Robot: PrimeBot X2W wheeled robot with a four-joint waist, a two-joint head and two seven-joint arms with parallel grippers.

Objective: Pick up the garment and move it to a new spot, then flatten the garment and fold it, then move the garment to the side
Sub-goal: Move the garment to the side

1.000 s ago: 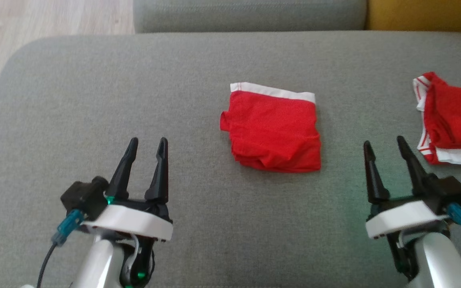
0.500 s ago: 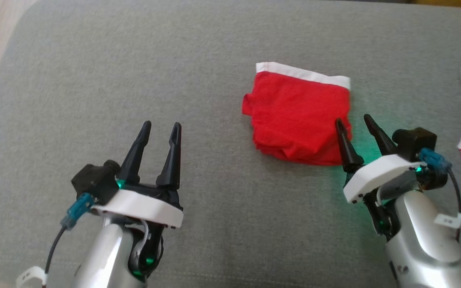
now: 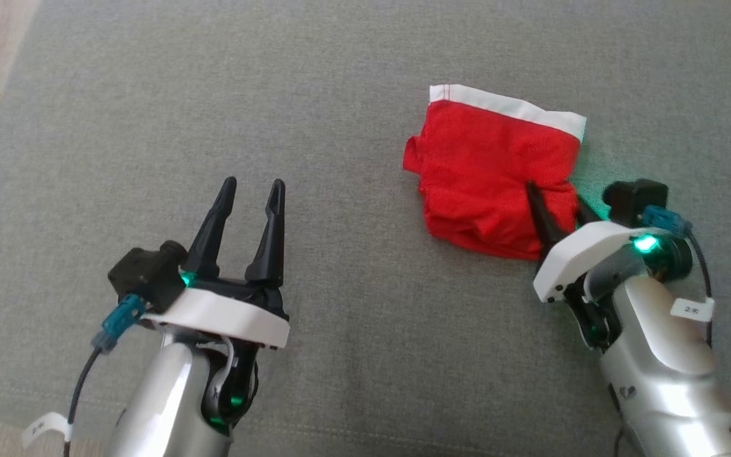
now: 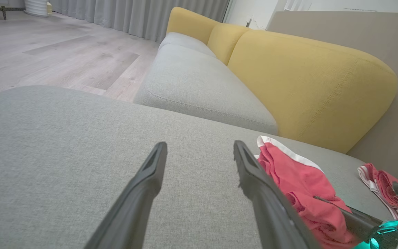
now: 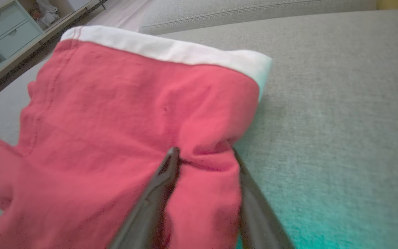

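There are two red cloth garments with white waistbands: the folded garment (image 3: 486,165) and the second garment (image 4: 387,185). Two grippers, the left gripper (image 3: 254,184) and the right gripper (image 3: 554,193), carry two long dark fingers each, four altogether. The sofa has two grey fabric seat cushions (image 4: 47,145) and three yellow back cushions (image 4: 306,83).

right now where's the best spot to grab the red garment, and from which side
The red garment: take its near right corner, from the robot's right. The folded layers bunch into a raised ridge there, between the fingers of the right gripper.
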